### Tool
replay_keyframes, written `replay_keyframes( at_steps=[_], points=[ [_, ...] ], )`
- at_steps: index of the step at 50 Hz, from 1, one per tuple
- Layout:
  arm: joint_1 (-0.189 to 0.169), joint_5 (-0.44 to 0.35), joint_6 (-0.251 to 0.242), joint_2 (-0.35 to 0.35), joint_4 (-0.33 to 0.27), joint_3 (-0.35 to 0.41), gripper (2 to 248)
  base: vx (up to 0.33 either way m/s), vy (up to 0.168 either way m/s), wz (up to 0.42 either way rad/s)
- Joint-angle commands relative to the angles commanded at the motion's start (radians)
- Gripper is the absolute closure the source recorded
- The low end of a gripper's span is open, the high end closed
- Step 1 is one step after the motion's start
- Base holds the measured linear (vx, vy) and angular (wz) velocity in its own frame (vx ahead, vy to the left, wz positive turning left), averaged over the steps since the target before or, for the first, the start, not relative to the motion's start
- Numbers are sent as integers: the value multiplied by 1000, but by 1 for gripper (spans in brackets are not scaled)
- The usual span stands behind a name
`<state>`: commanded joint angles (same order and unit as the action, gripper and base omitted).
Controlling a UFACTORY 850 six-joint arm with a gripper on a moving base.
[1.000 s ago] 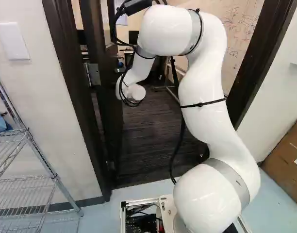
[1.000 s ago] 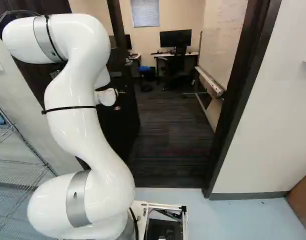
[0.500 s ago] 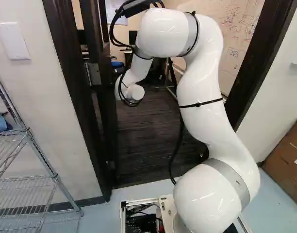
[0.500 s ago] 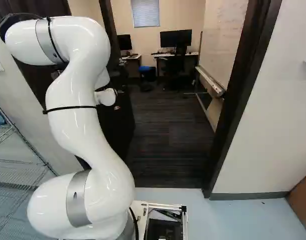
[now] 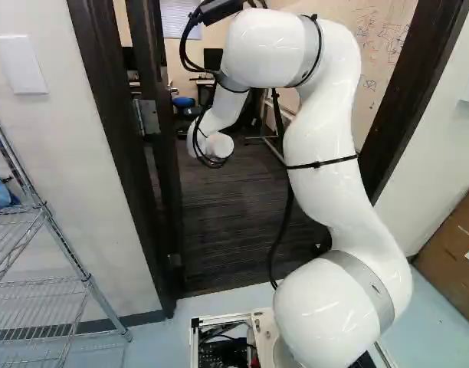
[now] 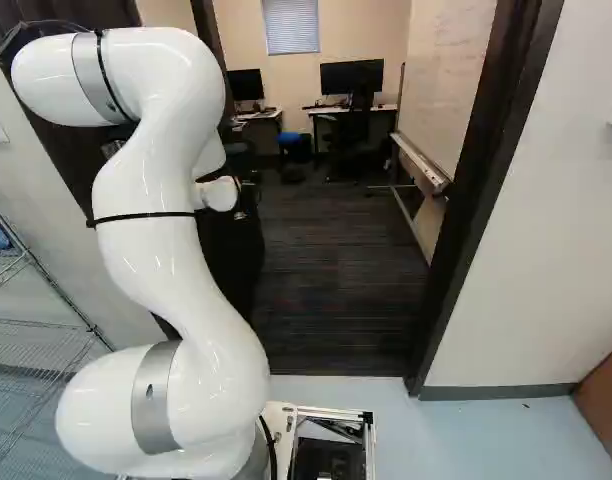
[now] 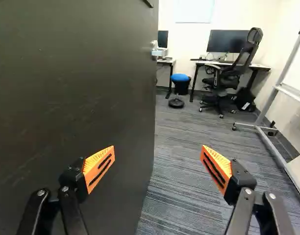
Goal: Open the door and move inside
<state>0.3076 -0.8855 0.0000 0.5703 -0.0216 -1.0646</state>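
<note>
The door point(image 7: 76, 98) is swinging wider beside your pincer point(image 7: 157, 150), baring more carpet point(image 7: 179, 196) ahead. The pincer is standing wide apart, gripping nothing; you're probably nearing the drive inside, with the door possibly drifting back.

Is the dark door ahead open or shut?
Open. The door stands swung inward, with carpet and an office chair visible past its edge in the wrist view.
</note>
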Motion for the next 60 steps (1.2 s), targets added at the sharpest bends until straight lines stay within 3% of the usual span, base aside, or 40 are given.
replay_keyframes(
  at_steps=[32, 60],
  points=[
    [-71, 0, 0, -94, 0, 124, 3, 0, 0, 0],
    [-82, 1, 0, -130, 1, 164, 3, 0, 0, 0]
  ],
)
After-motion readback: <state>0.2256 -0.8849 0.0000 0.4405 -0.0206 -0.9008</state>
